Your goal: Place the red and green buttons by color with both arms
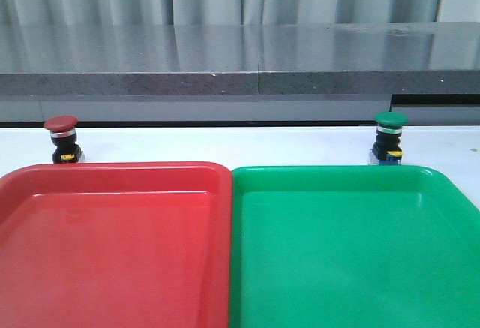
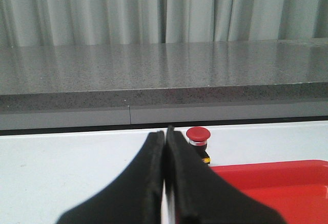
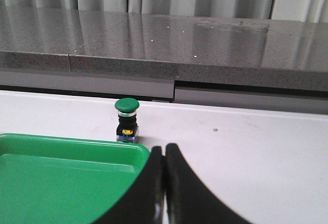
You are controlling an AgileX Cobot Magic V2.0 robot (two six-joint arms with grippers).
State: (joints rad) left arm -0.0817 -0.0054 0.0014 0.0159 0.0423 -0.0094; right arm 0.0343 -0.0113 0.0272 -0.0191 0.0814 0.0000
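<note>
The red button (image 1: 61, 138) stands upright on the white table behind the far left corner of the red tray (image 1: 112, 238). The green button (image 1: 390, 138) stands upright behind the far right part of the green tray (image 1: 352, 245). Neither arm shows in the front view. In the left wrist view my left gripper (image 2: 165, 131) is shut and empty, with the red button (image 2: 198, 138) beyond it and slightly to one side. In the right wrist view my right gripper (image 3: 164, 148) is shut and empty, with the green button (image 3: 127, 120) farther off, past the green tray's corner (image 3: 138, 155).
The two trays lie side by side, touching, and fill the near part of the table (image 1: 225, 144). A grey stone ledge (image 1: 240, 61) runs along the table's far edge, with pale curtains behind it.
</note>
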